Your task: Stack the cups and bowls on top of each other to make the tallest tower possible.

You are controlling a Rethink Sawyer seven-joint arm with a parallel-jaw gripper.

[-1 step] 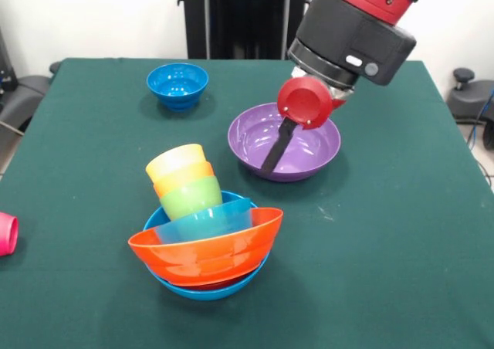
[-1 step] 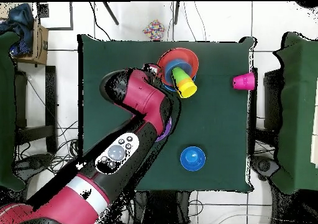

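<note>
Green table (image 1: 401, 233), front view, items largest first. Tower (image 1: 207, 241): near centre, wide light-blue and orange bowls at the base, green, orange and yellow cups nested above and leaning to the left. Purple bowl (image 1: 309, 152): behind and right of the tower, close to it, upright, round, so no long axis to line up with. Gripper (image 1: 279, 150): directly over this bowl, one dark finger (image 1: 276, 152) reaching inside it; whether it is clenched or released I cannot tell. Small blue bowl (image 1: 178, 84): far left. Pink cup (image 1: 6, 233): on its side at the left edge, farthest from the gripper.
</note>
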